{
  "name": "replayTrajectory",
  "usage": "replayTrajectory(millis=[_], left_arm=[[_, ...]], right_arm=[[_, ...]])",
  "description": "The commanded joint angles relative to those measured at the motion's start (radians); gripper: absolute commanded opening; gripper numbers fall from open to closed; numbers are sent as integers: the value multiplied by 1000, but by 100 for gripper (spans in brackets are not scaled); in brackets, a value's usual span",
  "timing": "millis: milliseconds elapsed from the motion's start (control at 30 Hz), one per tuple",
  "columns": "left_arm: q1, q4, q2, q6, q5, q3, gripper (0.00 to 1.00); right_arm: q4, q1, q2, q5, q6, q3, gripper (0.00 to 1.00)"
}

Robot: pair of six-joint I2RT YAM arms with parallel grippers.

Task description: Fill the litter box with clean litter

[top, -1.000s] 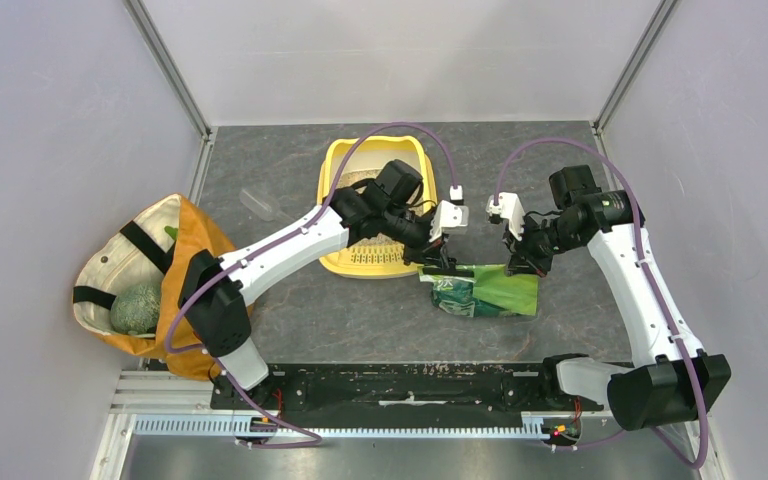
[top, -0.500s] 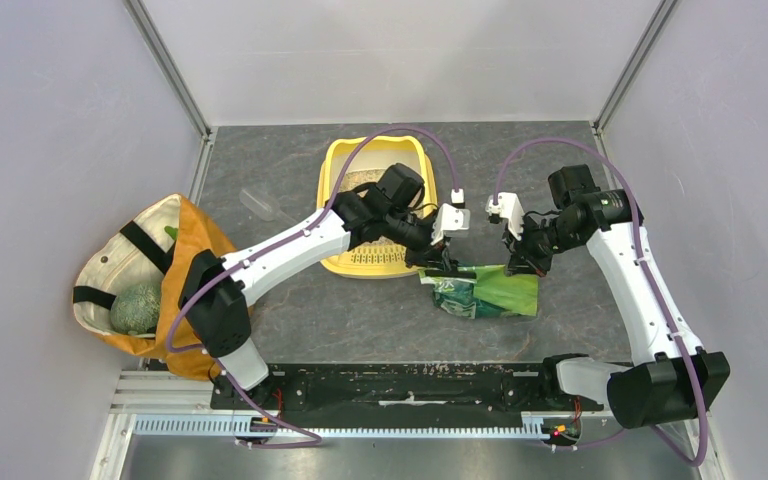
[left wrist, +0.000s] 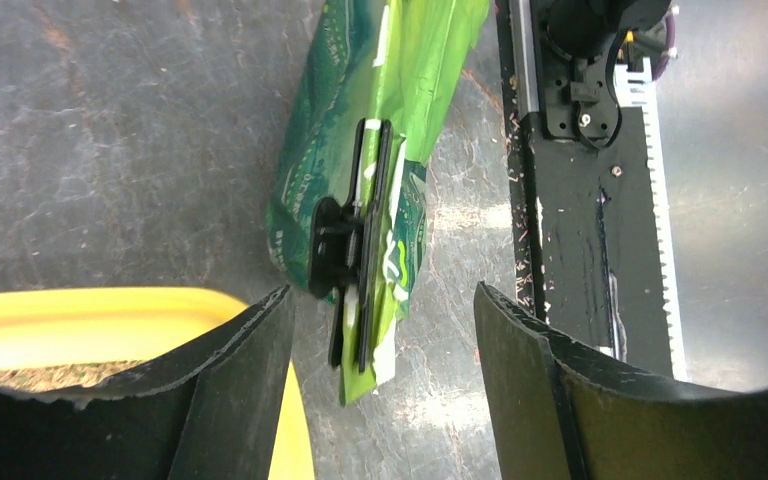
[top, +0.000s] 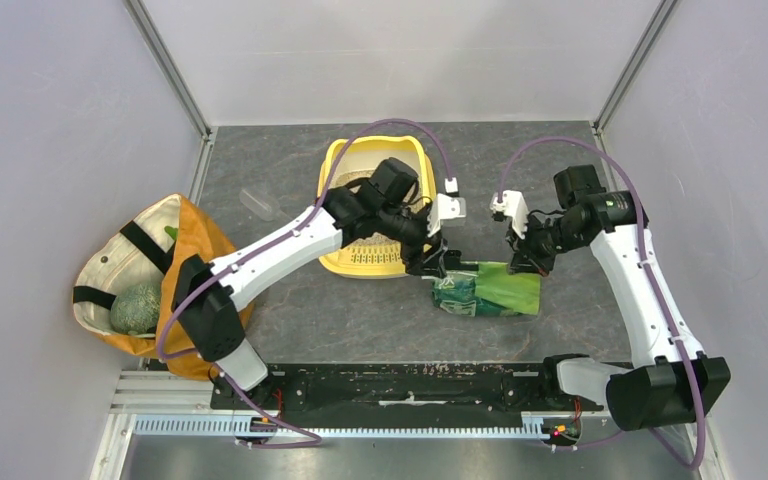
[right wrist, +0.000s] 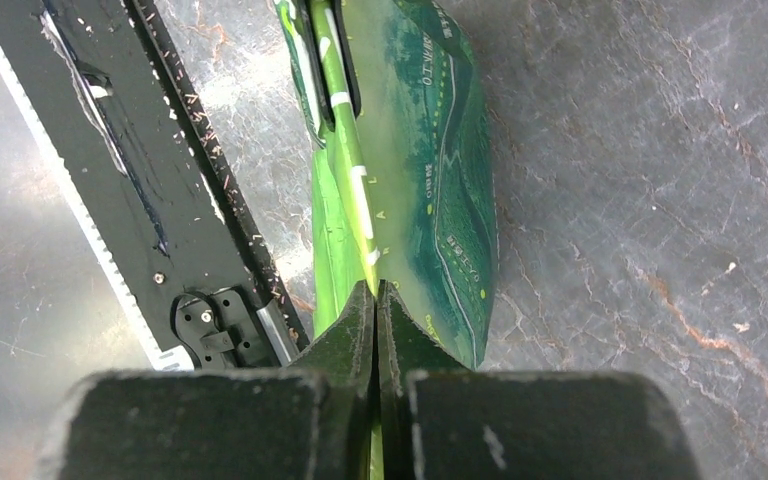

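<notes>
The yellow litter box (top: 365, 160) stands at the middle back, partly under my left arm. Its rim (left wrist: 110, 310) shows in the left wrist view, with beige clean litter (left wrist: 30, 378) inside. A green printed bag (top: 490, 290) rests on the table just right of the box. A black clip (left wrist: 355, 240) pinches the bag's left end (left wrist: 400, 120). My left gripper (top: 438, 265) is open, its jaws (left wrist: 382, 295) standing apart on either side of that clipped end without touching it. My right gripper (top: 525, 262) is shut on the bag's top seam (right wrist: 360, 200), fingers (right wrist: 400, 330) pressed together.
An orange-and-cream tote bag (top: 140, 270) sits at the left wall with a green round thing (top: 136, 308) inside. A clear scoop (top: 260, 203) lies left of the litter box. The black base rail (top: 410, 385) runs along the near edge.
My left gripper has opened and let go of the bag's clipped end. The right gripper keeps its hold, and the bag has shifted slightly right.
</notes>
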Motion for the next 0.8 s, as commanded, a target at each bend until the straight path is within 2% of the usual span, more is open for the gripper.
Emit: replayTrajectory(millis=[0,200,367,467,633,767], left_arm=[[34,33,-120,-99,15,45,72],[76,36,-192,-150,12,12,72],[108,73,-232,-212,10,-33,73],[133,94,-237,-263,0,-51,74],[222,131,-226,-358,9,-56,75],[271,149,-230,-368,1,-82,75]], right_arm=[[16,-51,-36,-16,19,29,0],[-1,-172,-53,-11,36,60,0],[0,-296,8,-48,64,131,0],[109,-325,67,-63,176,178,0],[415,-319,143,-87,412,224,0],[546,-301,246,-71,511,315,0]])
